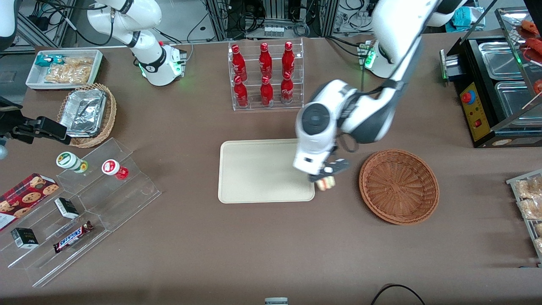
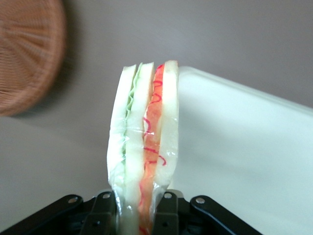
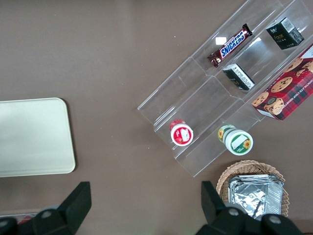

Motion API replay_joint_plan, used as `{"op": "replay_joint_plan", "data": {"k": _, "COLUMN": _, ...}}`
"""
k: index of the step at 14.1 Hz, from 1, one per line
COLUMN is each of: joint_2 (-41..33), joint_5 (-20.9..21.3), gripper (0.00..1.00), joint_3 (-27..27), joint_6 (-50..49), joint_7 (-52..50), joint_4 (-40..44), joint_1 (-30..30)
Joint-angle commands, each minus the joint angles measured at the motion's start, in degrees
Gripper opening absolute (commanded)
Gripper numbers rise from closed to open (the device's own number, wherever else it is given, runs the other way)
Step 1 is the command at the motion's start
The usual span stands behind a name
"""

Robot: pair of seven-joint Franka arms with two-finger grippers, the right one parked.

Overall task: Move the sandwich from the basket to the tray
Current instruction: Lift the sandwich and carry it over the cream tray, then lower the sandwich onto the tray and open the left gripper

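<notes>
the tool [image 1: 325, 178] hangs above the tabletop [image 1: 254, 254] at the tray's edge nearest the wicker basket, its fingers [image 2: 166, 215] clenched on the narrow end of the wrapped sandwich [image 1: 326, 183]. in the left wrist view the sandwich [image 2: 144, 142] stands on edge between the black pads, white bread outside, a green layer and a red layer within, the clear wrap creased over it. it is lifted, touching neither tray nor basket. the cream tray [image 1: 254, 173] lies flat with its rounded corner just beside the sandwich; the round reddish-brown wicker basket [image 1: 399, 186] sits near it, toward the working arm's end of the tabletop, with nothing in it. farther from the front camera than the tray stands a clear rack of red bottles [image 1: 266, 74].
</notes>
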Motion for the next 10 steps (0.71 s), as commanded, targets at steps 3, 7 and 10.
{"op": "replay_joint_plan", "data": {"k": 3, "joint_2": 14.41, "joint_5": -0.77, "gripper": 0.23, "joint_3": -1.60, "joint_6": 0.97, "joint_7": 4.96, "joint_4": 15.96, "joint_1": -6.03}}
{"op": "replay_joint_plan", "data": {"k": 7, "joint_2": 18.10, "joint_5": -0.77, "gripper": 0.24, "joint_3": -1.78, "joint_6": 4.57, "joint_7": 9.12, "joint_4": 15.79, "joint_1": -8.23}}
{"op": "replay_joint_plan", "data": {"k": 10, "joint_2": 19.08, "joint_5": -0.15, "gripper": 0.26, "joint_3": -1.78, "joint_6": 4.85, "joint_7": 9.82, "joint_4": 15.61, "joint_1": -9.20}}
